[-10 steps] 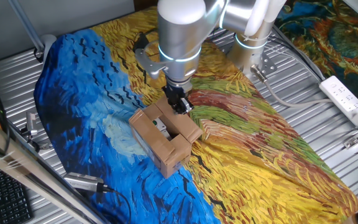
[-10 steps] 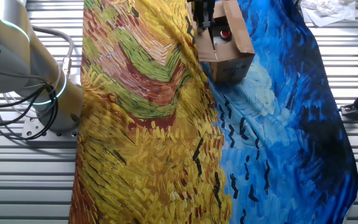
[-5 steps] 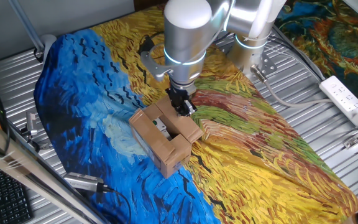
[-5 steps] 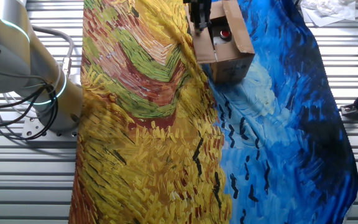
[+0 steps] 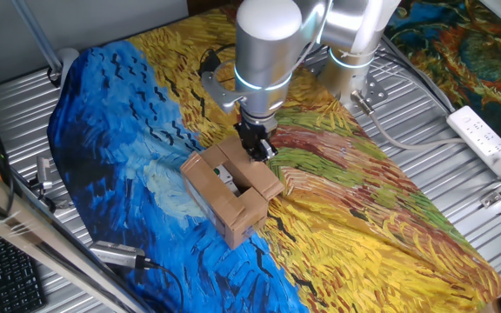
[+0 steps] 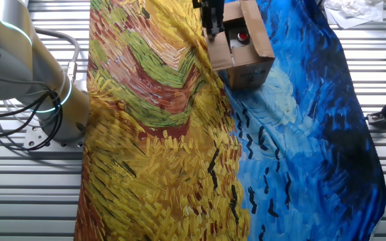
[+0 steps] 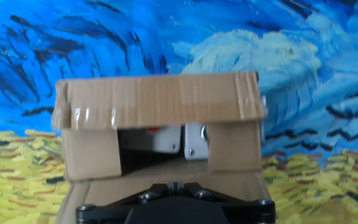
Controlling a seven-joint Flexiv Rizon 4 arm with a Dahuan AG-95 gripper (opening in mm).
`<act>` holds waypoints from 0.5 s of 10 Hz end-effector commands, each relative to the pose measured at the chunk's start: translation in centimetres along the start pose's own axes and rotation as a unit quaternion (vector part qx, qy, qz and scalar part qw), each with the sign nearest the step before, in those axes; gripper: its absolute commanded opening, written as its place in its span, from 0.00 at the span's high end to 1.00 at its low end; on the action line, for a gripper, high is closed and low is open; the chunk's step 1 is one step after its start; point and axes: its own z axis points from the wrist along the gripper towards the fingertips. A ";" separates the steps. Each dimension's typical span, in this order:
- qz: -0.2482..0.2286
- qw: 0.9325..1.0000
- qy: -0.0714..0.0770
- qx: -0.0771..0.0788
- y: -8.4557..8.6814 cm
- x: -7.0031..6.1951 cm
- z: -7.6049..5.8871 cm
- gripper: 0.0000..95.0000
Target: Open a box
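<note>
Change since earlier: over the last second the arm has shifted down and away from the carton; the gripper (image 5: 257, 146) now sits a little lower over the near flap, while the box (image 5: 231, 193) has not moved.
Gripper state: fingers look drawn close together at the flap edge; whether they pinch the cardboard cannot be told, since the hand view shows only the black gripper base (image 7: 174, 208).
Box position: directly below and ahead of the gripper, resting on the painted cloth (image 5: 129, 113) that covers the desk (image 5: 459, 174).
Flaps: the far flap (image 7: 160, 101) leans in over the opening and stands away from the gripper; the two short side flaps (image 7: 92, 154) are partly lowered; the near flap (image 7: 166, 186) lies under the gripper.
Contents: a grey unit (image 7: 179, 140) shows through the opening, with a red button (image 6: 243, 37) visible from the other fixed view.
Key relation: the long axis of the box runs crosswise to the gripper's line of sight, so the near flap hinges along that axis right beneath the fingers.
Judged stage: the top is mostly open; the near flap probably needs drawing back toward the arm.
Risk: the light carton may slide on the cloth.
</note>
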 end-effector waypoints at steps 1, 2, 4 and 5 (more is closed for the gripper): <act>-0.002 1.000 -0.002 0.002 0.0 -0.3 0.7 1.00; -0.002 1.000 -0.003 0.003 0.0 -0.4 0.9 1.00; -0.007 1.000 -0.004 0.005 -0.1 -0.5 1.3 1.00; -0.007 1.000 -0.005 0.005 -0.1 -0.6 1.4 1.00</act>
